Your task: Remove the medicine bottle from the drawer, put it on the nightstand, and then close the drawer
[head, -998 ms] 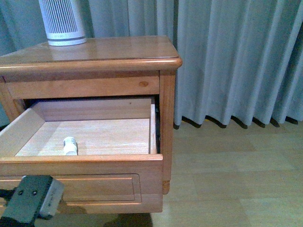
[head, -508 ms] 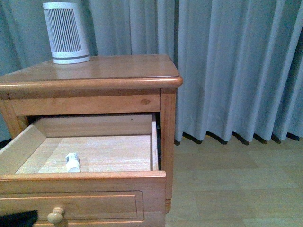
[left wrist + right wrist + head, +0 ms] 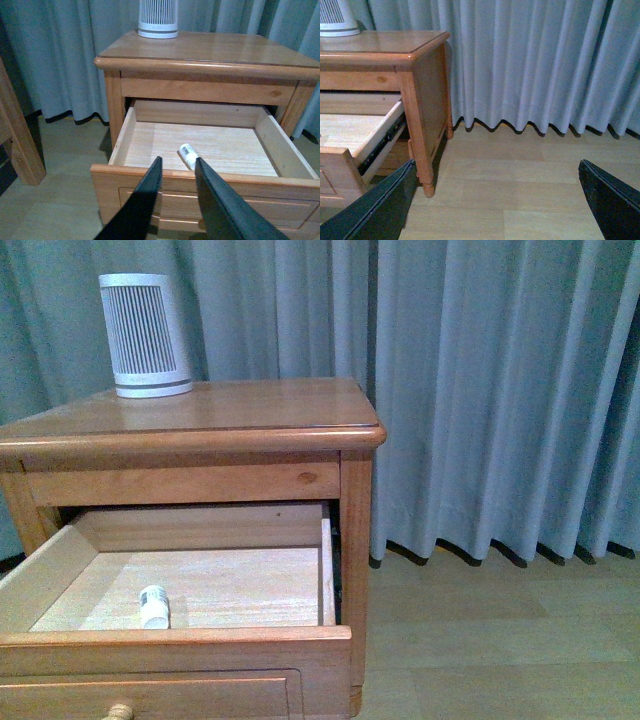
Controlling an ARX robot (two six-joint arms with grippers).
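The nightstand (image 3: 200, 415) stands before a grey curtain. Its taller drawer (image 3: 180, 650) is pulled out, showing the pale wood inside. The medicine bottle (image 3: 154, 606) lies on its side in the drawer, near the front wall. In the left wrist view my left gripper (image 3: 178, 161) is open and empty, in front of and above the drawer front (image 3: 200, 182), with the bottle (image 3: 188, 155) just beyond its tips. My right gripper (image 3: 497, 165) is wide open and empty over the floor, to the right of the nightstand (image 3: 427, 85). Neither gripper shows in the front view.
A tall white ribbed device (image 3: 146, 335) stands at the back left of the nightstand top. A plain wooden furniture leg (image 3: 17, 135) stands left of the nightstand. The curtain (image 3: 500, 390) hangs behind, above the pale wood floor (image 3: 520, 190).
The nightstand now sits lower in the front view. The left arm part seen at the bottom left has gone out of frame. The bottle lies at the same place in the drawer.
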